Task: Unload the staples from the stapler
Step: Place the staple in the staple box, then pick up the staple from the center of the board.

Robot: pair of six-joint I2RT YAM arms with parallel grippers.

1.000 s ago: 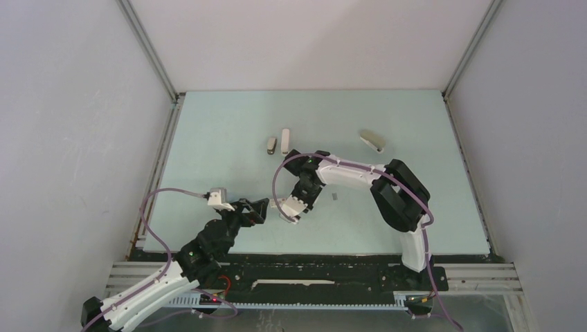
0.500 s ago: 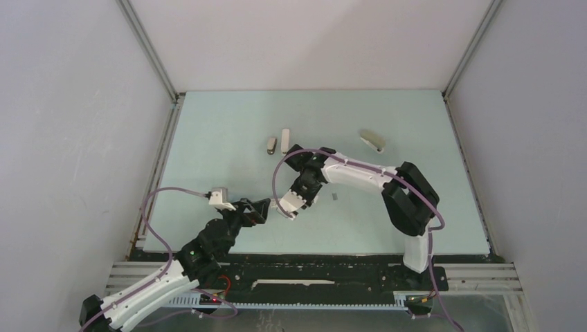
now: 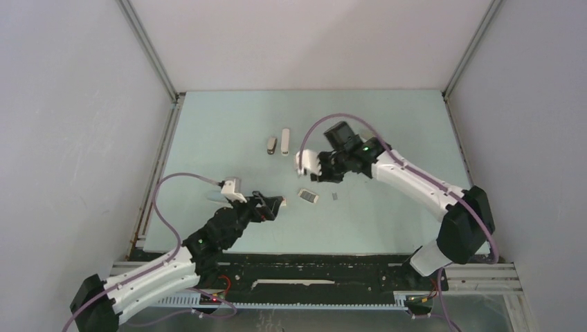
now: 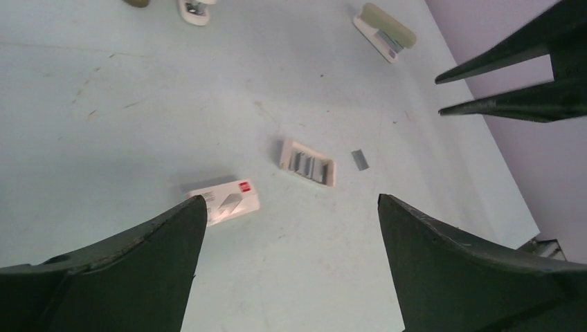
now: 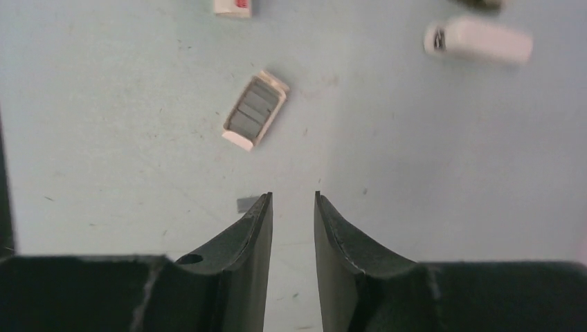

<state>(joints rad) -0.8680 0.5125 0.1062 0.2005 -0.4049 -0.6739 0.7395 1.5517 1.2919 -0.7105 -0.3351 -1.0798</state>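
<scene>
The stapler (image 3: 272, 144), short with a grey-beige top, lies at mid-table, apart from both grippers. One loose strip of staples (image 3: 336, 196) (image 5: 246, 204) lies flat on the table, just left of my right gripper's left fingertip in the right wrist view. More grey strips fill an open white tray (image 3: 309, 196) (image 5: 255, 111). My right gripper (image 3: 320, 177) (image 5: 292, 196) hovers over the table, jaws a narrow gap apart with nothing between them. My left gripper (image 3: 268, 207) (image 4: 291, 199) is wide open and empty, low over the near table.
A closed white printed box (image 3: 277, 203) (image 4: 225, 202) lies by my left gripper's left fingertip. A slim white stapler (image 3: 285, 142) (image 5: 479, 39) lies beside the task stapler. A third, pale stapler (image 4: 385, 31) lies further right. Grey walls enclose the table.
My right arm has lifted and swung back from the near middle, uncovering the open tray. My left arm has moved only slightly, close to the white box.
</scene>
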